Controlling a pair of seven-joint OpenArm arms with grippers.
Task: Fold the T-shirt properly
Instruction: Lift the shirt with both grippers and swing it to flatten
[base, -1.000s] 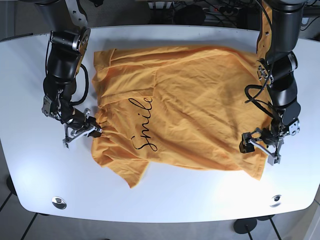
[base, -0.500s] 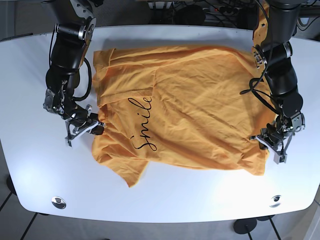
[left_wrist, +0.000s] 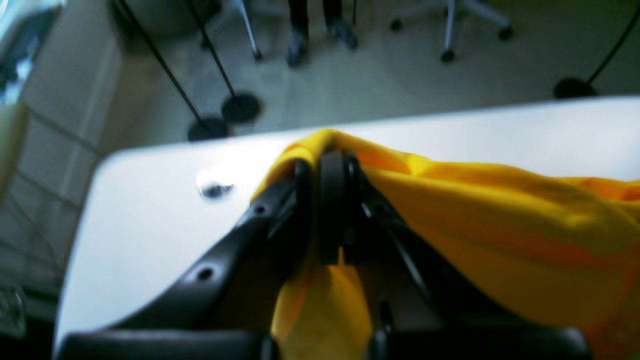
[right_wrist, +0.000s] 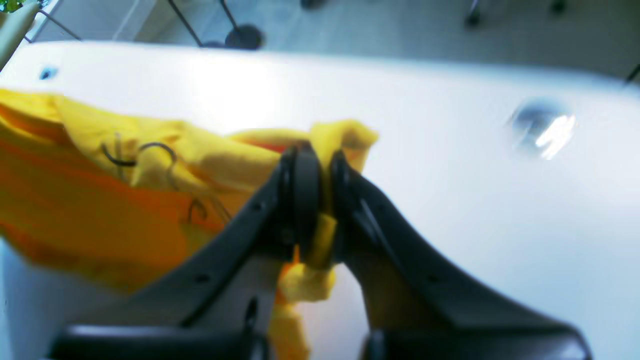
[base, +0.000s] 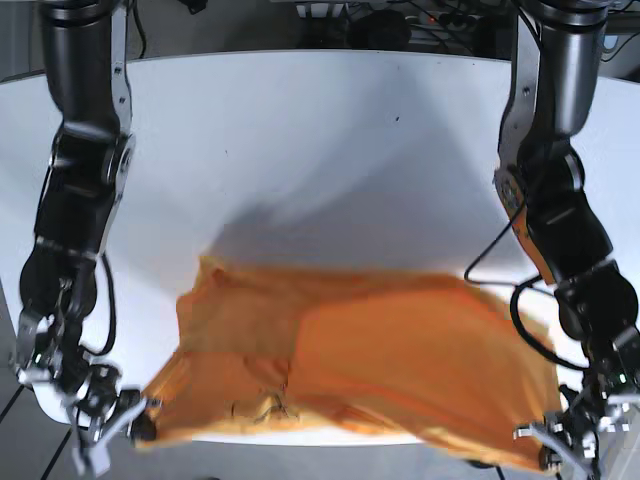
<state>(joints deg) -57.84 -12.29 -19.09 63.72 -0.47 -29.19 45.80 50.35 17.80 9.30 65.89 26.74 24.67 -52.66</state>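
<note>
The orange T-shirt (base: 350, 360) hangs stretched between both arms over the near edge of the white worktop (base: 320, 150), its lower part blurred, so its folds are hard to read. The left gripper (left_wrist: 330, 165) is clenched on a bunched corner of the fabric. The right gripper (right_wrist: 317, 160) is likewise clamped on the opposite corner, beside the shirt's black lettering (right_wrist: 145, 155).

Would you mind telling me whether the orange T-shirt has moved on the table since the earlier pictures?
Yes. The orange T-shirt has been lifted up off the white table, baring the far half it covered before.
</note>
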